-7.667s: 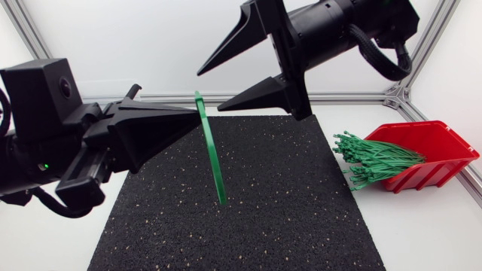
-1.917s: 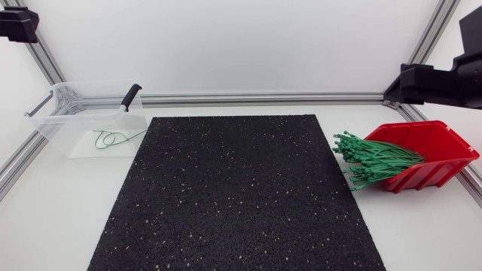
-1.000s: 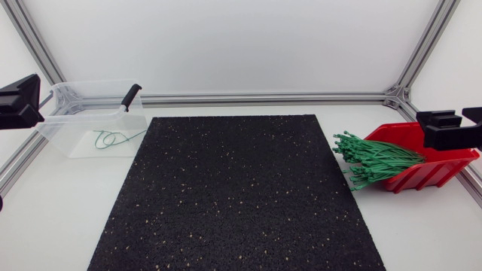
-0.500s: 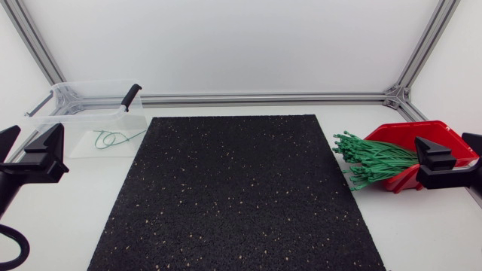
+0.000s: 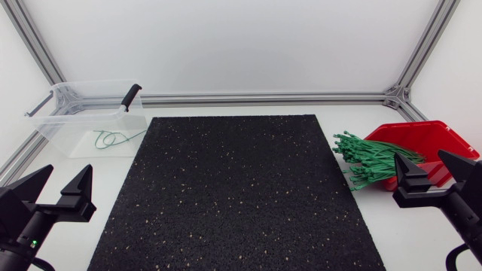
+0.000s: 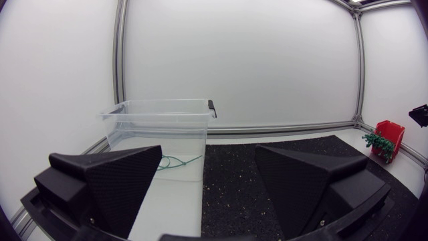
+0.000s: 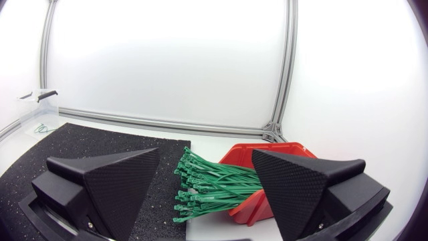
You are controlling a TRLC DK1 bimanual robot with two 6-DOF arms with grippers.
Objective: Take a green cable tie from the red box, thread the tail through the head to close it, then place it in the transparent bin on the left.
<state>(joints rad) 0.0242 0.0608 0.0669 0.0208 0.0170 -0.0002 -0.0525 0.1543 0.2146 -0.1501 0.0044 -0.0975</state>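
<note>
The red box (image 5: pixel 426 143) at the table's right holds a bundle of green cable ties (image 5: pixel 373 159) that spills out over its front lip; the right wrist view shows the red box (image 7: pixel 284 155) and the green cable ties (image 7: pixel 215 186) ahead of its fingers. A closed green cable tie (image 5: pixel 110 138) lies in the transparent bin (image 5: pixel 89 103) at the back left, with the same looped cable tie (image 6: pixel 176 162) in the bin (image 6: pixel 160 120) ahead of my left gripper. My left gripper (image 5: pixel 57 187) stands open and empty at the front left. My right gripper (image 5: pixel 432 170) is open and empty, just in front of the red box.
A black speckled mat (image 5: pixel 237 192) covers the middle of the table. The bin has a black latch handle (image 5: pixel 131 95) on its right rim. An aluminium frame rail (image 5: pixel 263 98) runs along the back edge.
Both arms have come down and toward the front of the table, the left near the front left edge, the right in front of the red box. The looped tie has gone from my left gripper into the bin.
</note>
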